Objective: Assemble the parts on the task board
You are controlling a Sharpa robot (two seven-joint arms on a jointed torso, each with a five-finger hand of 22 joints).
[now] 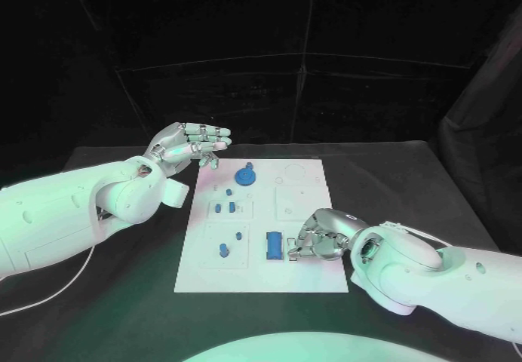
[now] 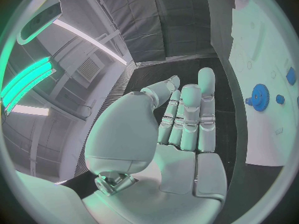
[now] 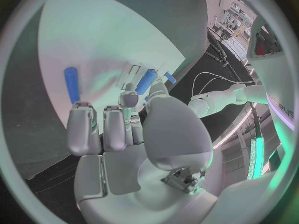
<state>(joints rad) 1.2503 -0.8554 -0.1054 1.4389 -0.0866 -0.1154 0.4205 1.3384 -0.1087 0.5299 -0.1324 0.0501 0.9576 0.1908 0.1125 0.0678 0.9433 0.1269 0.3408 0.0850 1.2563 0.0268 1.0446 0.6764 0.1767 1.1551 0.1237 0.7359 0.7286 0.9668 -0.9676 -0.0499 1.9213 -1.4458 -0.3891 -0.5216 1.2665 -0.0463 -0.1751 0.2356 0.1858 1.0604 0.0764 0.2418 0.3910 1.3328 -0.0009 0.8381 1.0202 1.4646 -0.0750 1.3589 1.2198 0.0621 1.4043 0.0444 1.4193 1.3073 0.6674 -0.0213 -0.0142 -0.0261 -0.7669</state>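
Note:
The white task board (image 1: 310, 275) lies in the middle of the table. On it are a blue gear (image 1: 247, 177), several small blue pegs (image 1: 223, 205) and a blue rectangular block (image 1: 273, 244). My right hand (image 1: 315, 240) hovers above the board just right of that block, fingers curled. Its thumb and fingers hold nothing. My left hand (image 1: 194, 143) hovers above the board's far left corner with fingers stretched and nothing in it (image 2: 187, 119). The gear (image 2: 258, 93) lies to the right of it.
The black table (image 1: 109, 302) surrounds the board on all sides. A blue part sits on the board beyond my right hand's fingers. Empty recesses (image 1: 296, 202) mark the board's right half.

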